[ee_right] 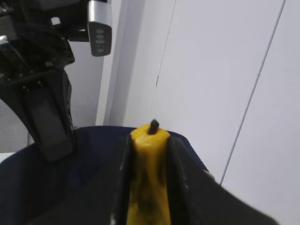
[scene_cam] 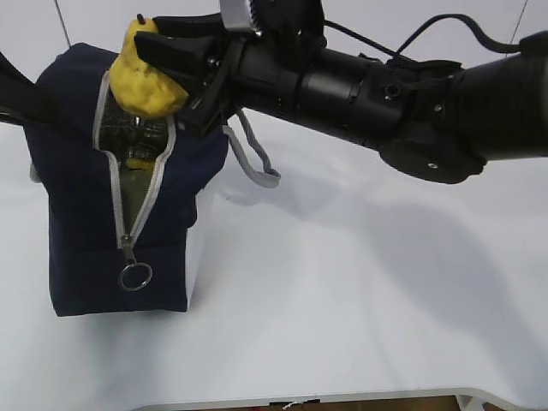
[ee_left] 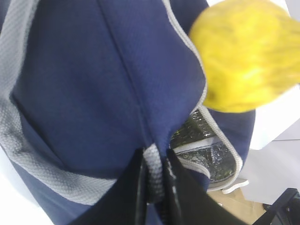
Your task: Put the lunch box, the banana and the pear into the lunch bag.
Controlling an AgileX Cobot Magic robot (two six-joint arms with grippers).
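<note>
The white counter [scene_cam: 360,325] carries the lunch bag [scene_cam: 77,188], which stands at nine o'clock with its zipper open. The right gripper [scene_cam: 158,64] reaches across to the bag's top; its jaws are grasping the pear [scene_cam: 145,81] just above the opening. The left gripper [ee_left: 154,187] has its jaws clenched on a grey handle strap [ee_left: 152,171] of the bag.

Pear [scene_cam: 147,75] above lunch bag [scene_cam: 81,180] opening, bag at table [scene_cam: 360,300] left
</note>
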